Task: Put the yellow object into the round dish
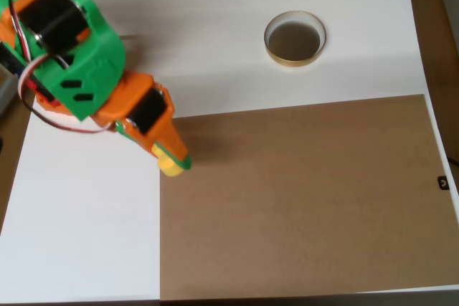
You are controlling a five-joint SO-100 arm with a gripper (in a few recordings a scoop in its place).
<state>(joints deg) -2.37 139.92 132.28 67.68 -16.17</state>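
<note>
Closest to us in the overhead view is the green and orange arm, which rises toward the camera from the ten o'clock corner of the picture and slopes down toward the middle left. At its lower end we see the gripper, its tip right over the yellow object, which we see at about nine o'clock from the picture's centre, at the top left corner of the brown board where it meets the white table. The fingers hide much of the piece and lie one over the other from this angle, so we cannot tell whether the claw is released, clenched, or already gripping it; all we can say is that the tip and the yellow piece are touching or very nearly so. The round dish stands on the white surface at roughly one o'clock, well apart from the gripper, with its dark bottom bare and nothing inside. By our reading, the task is at its middle stage: the approach to the object looks done, but whether the grasp and the lift are done too we cannot tell. Left to do, as we judge it, are those two if they have not yet been made, then carrying the piece across toward one o'clock and letting it go over the dish.
</note>
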